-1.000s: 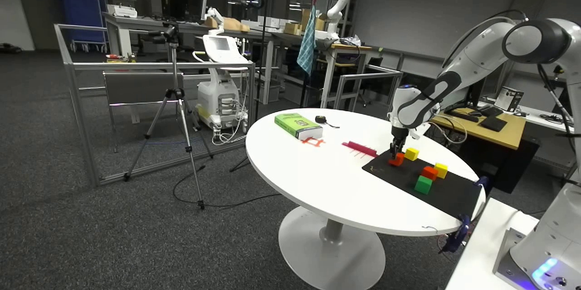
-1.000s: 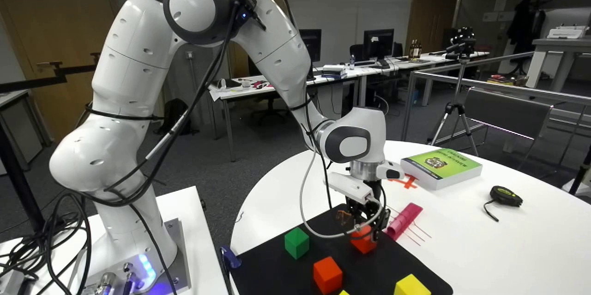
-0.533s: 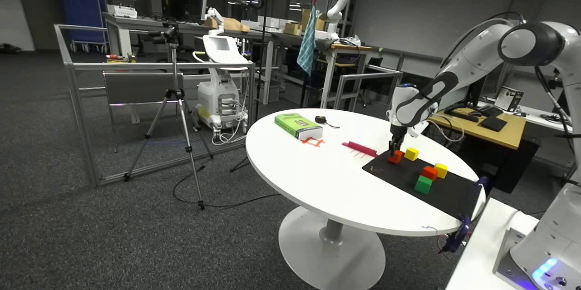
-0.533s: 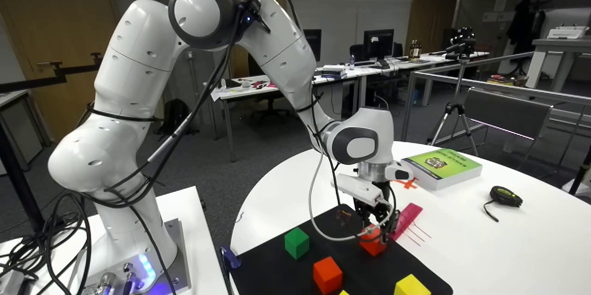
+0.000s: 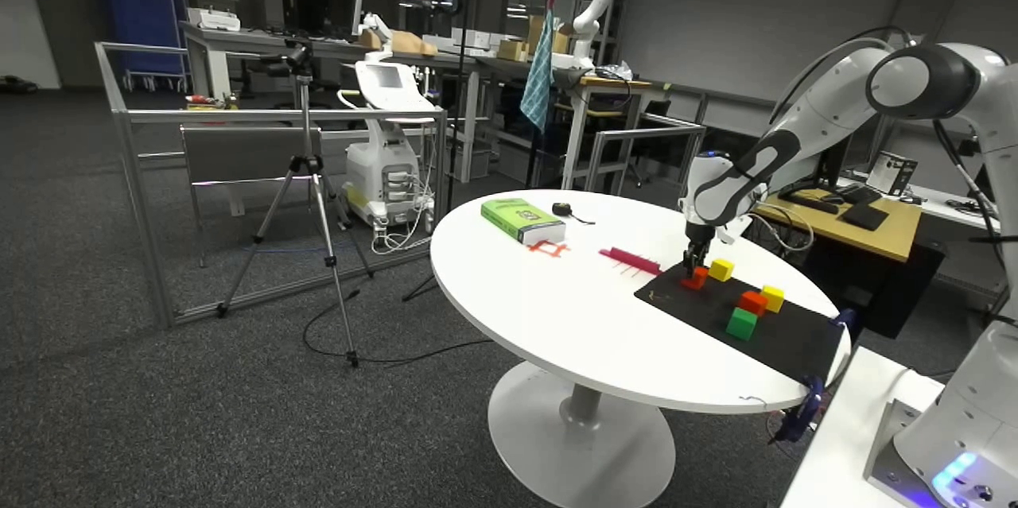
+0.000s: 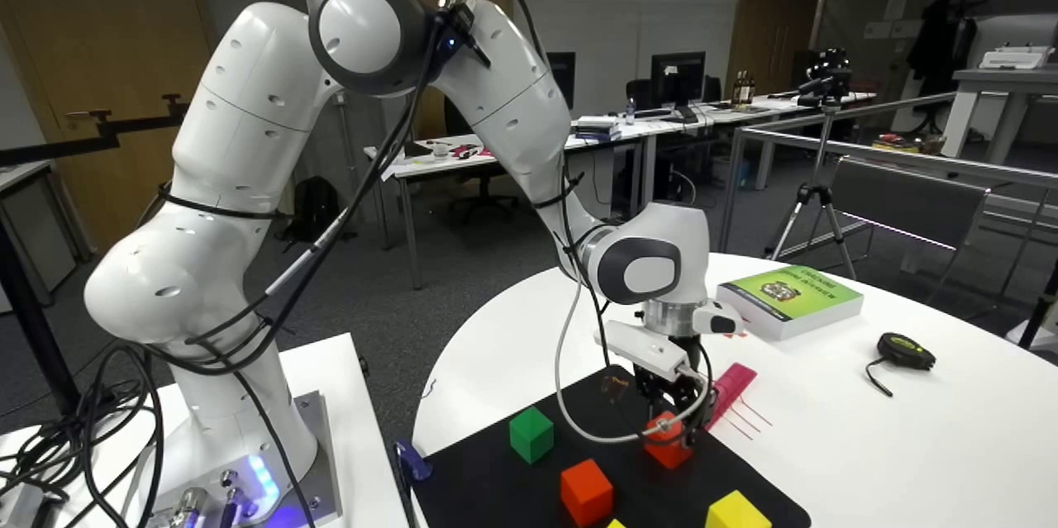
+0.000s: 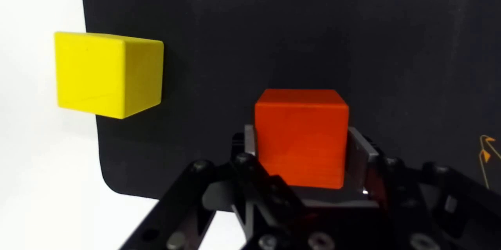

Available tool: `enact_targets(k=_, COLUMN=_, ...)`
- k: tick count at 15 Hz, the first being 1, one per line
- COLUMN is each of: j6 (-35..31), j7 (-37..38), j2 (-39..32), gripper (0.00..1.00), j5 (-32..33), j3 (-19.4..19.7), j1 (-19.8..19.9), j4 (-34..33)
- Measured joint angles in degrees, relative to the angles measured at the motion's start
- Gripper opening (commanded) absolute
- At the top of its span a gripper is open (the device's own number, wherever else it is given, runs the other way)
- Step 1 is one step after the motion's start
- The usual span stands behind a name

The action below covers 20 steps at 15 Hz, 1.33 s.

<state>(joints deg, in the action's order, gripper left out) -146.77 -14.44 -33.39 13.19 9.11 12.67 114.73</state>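
- The red cube (image 7: 300,136) is near the edge of the black mat (image 7: 219,31) that lies farthest from the robot's base (image 6: 248,429); whether its underside touches the mat cannot be made out.
- The gripper (image 7: 302,144) is closed partway, as wide as the cube, its pads (image 7: 249,140) against two opposite sides, so the cube is gripped between them.
- A yellow cube (image 7: 101,74) stands well apart from the pads, beside the mat's side edge near a far corner.
- An orange outline mark (image 6: 616,386) shows near the mat's other far corner, on the opposite side of the gripper.
- Nearer the base, a green cube (image 6: 531,435), a second red cube (image 6: 587,492) and a second yellow cube (image 5: 772,298) run in a row across the mat, from one side edge to the other.
- On the white tabletop (image 5: 541,301), just beyond the mat's far edge, lies a magenta strip (image 5: 632,259) with thin red lines beside it.
- Farther out, a thick green book (image 5: 525,219) lies near the tabletop's rim, with red-orange marks (image 5: 549,248) at its foot and a tape measure (image 5: 561,209) near it.
- Blue clamps (image 5: 847,320) sit at the tabletop's rim on the base side.
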Motion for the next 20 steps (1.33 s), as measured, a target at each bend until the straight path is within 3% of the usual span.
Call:
enact_targets(k=2, j6=0.1, j7=0.0, j2=-0.1, gripper=0.98, j5=0.0, j3=0.0, j1=0.0, j4=0.0)
enact_targets(k=3, j6=0.1, j7=0.1, j2=-0.2, gripper=1.00, j5=0.0, j3=0.0, j1=0.0, j4=0.0)
enact_targets(k=7, j6=0.2, j7=1.2, j2=0.3, gripper=1.00, j5=0.0, j3=0.0, j1=-0.1, j4=0.0)
enact_targets(k=10, j6=0.2, j7=7.4, j2=3.9, gripper=1.00, j5=0.4, j3=2.2, j1=-2.1, j4=2.1)
enact_targets(k=14, j6=0.2, j7=13.6, j2=13.8, gripper=1.00, j5=2.8, j3=5.0, j1=-5.2, j4=11.5)
enact_targets(k=20, j6=0.9, j7=16.0, j2=29.7, gripper=1.00, j5=11.2, j3=5.6, j1=-5.7, j4=30.1)
